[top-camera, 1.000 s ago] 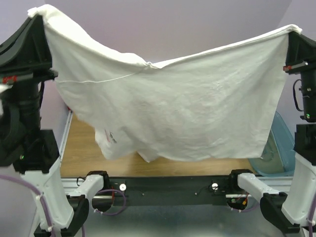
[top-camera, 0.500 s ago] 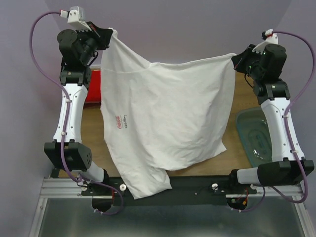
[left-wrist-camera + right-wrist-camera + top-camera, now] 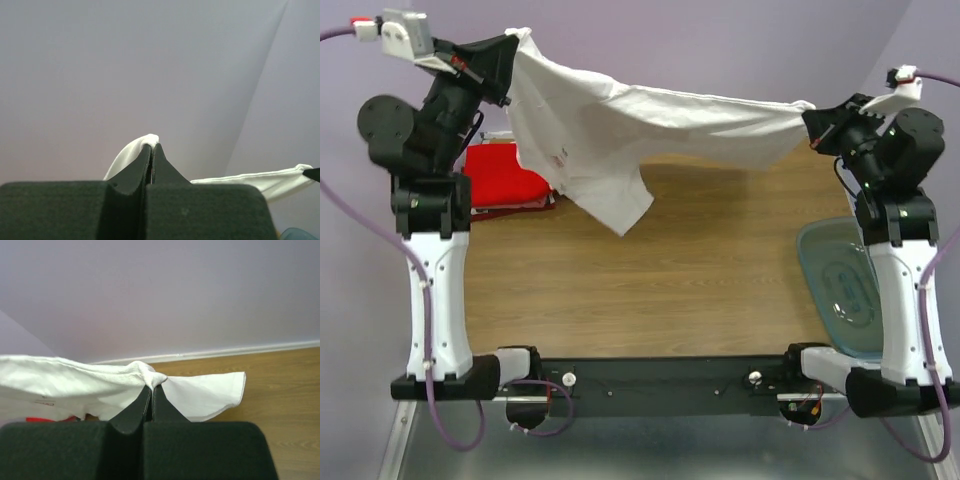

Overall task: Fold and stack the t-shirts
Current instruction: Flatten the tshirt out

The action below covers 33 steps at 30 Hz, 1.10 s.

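Two corners of the white t-shirt were pinched, one in each claw. Your left gripper was clamped on a corner high at the far left, and your right gripper was clamped on the other at the far right. The cloth was strung almost level between them above the far part of the table, with a loose flap dangling near the left. The red t-shirt lay on the table at far left, partly behind your left arm. The step looked like spreading the white tee for lay-down. Next you'd need to lower both hands together, keeping tension so it lands flat. Half a second earlier it had hung as a broad sheet reaching the near edge; now it was swung out far and taut.
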Available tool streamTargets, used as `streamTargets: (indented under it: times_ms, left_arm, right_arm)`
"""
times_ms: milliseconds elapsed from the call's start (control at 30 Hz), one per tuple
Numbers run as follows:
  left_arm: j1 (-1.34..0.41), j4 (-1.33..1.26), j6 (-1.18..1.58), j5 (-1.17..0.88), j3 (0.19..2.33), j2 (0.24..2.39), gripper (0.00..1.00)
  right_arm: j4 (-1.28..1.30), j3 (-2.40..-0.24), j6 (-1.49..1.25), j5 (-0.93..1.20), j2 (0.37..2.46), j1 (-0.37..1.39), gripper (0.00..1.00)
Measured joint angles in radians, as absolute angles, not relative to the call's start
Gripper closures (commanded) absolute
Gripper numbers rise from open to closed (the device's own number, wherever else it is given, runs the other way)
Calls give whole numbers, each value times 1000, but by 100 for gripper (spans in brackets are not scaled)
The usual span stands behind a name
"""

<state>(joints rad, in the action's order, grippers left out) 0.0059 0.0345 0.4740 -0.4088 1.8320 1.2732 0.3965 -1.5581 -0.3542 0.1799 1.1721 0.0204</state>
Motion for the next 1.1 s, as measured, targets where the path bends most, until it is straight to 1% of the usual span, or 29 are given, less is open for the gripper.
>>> streamTargets:
  times_ms: [167,300,500,633,767,867,967,1033,1100]
  left_arm:
    - [5,74,432,-384,1821,1112,100]
    - [5,145,385,-339,1830,1013,100]
    - [5,225,327,-279,1928,966,100]
    - [5,255,324,-262,2024,998,100]
    - [5,203,363,-293,2072,1044,100]
    - [4,141,398,-342,2040,1083,100]
    - [4,66,426,-387,1945,1140,100]
    - [4,31,437,-420,1909,1221,100]
    - [-16,-1,438,-434,1905,1347,100]
  right_arm:
    - [399,-1579,-392,178,1036,20,99]
    - [405,-1638,-396,140,950,20,99]
    - [437,-1748,-392,71,907,20,99]
    - [452,-1760,-392,12,901,20,99]
    - [464,-1744,-393,-30,912,20,99]
    - [462,-1710,-393,-60,923,20,100]
    - [441,-1651,-395,-94,953,20,99]
    - [420,-1612,-397,-111,981,20,99]
    - [382,-1555,-399,-124,1034,20,99]
